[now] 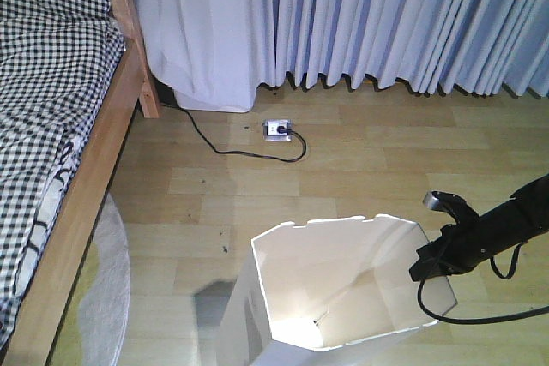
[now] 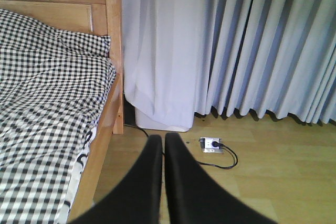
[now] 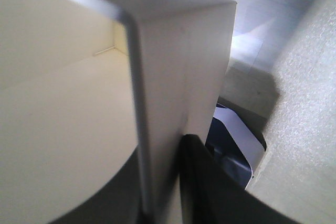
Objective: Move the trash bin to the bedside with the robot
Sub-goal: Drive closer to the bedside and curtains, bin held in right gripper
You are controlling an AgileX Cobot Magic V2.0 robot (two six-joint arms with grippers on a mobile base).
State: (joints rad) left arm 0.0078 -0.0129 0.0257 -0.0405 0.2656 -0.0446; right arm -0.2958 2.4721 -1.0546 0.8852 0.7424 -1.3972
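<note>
Trash bin (image 1: 343, 276) foremost; right arm (image 1: 506, 219) slanting down, jaws pinching rim.

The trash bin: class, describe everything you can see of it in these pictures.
The tall white plastic trash bin has angular, faceted sides, an open top with a thin, many-cornered rim and a cream inside that looks empty. It is held tilted above the light wooden floor, in the foreground, apart from the wooden bed. The right arm's black end effector straddles its right-hand rim, a finger on each side of the wall.
</note>
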